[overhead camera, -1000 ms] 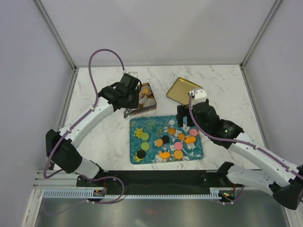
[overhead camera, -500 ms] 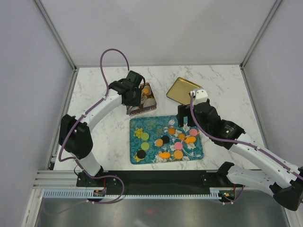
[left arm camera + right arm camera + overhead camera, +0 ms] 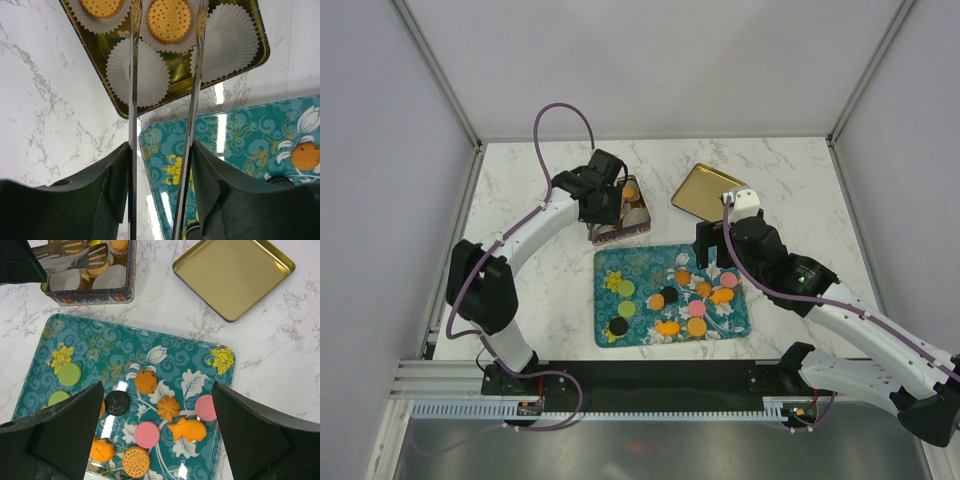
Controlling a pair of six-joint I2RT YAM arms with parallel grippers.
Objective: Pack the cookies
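- The left gripper (image 3: 166,15) hangs over the tin (image 3: 90,296), which sits at 11 o'clock from the tray (image 3: 100,345).
- We see its two long metal blades standing apart with nothing pinched between them. A round tan cookie (image 3: 169,20) lies in a paper cup (image 3: 138,72) below the gap.
- A second cookie sits in a cup at 10 o'clock from the first.
- More cookies (image 3: 146,381) lie loose on the tray: green ones toward 9 o'clock, with black, pink and orange ones from the middle toward 3 o'clock.
- The right gripper (image 3: 157,395) hovers above the tray's right half. We see its fingers spread wide and holding nothing.
- The gold lid (image 3: 232,275) lies on the table at 1 o'clock from the tray, hollow side up.
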